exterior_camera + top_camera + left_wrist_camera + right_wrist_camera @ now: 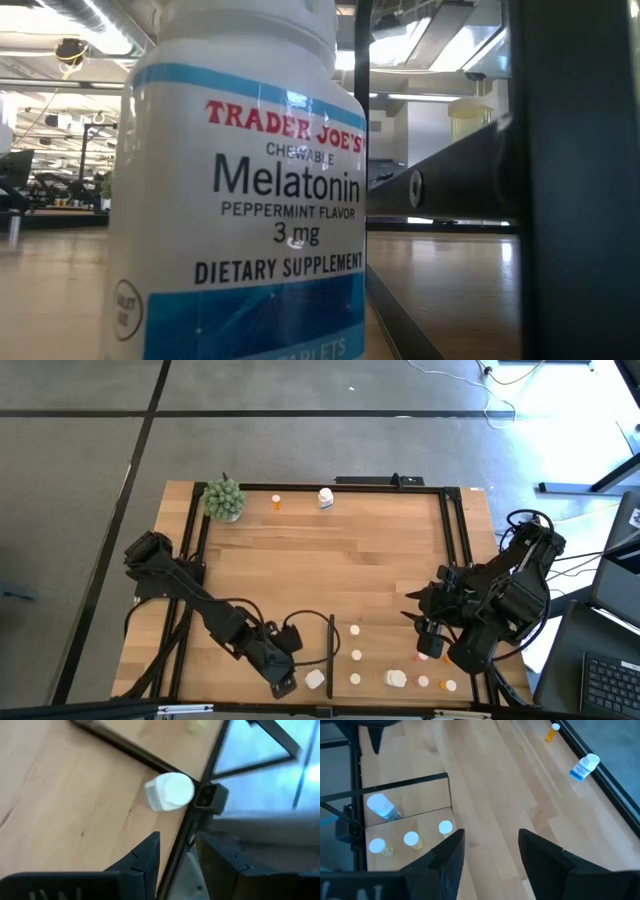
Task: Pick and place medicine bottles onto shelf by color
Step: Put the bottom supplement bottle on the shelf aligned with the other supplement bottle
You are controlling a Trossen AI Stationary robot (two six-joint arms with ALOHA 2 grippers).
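A chunky white medicine bottle [315, 680] stands upright at the table's near edge, just left of the shelf's black strip [330, 648]; it fills the low view [240, 200]. My left gripper [286, 684] hovers only a little open beside it on the left, with the bottle [170, 792] ahead of its fingers and nothing between them. On the pale shelf [385, 652] stand several small white-capped bottles [355, 655], a chunky white one [396, 678] and an orange one [447, 685]. My right gripper [492, 850] hangs open and empty above the shelf's right part [428, 635].
At the far edge stand an orange bottle [276, 503], a white bottle with a blue label [325, 498] and a green spiky plant ball [224, 499]. A black metal frame [450, 540] runs round the tabletop. The middle of the table [330, 565] is bare wood.
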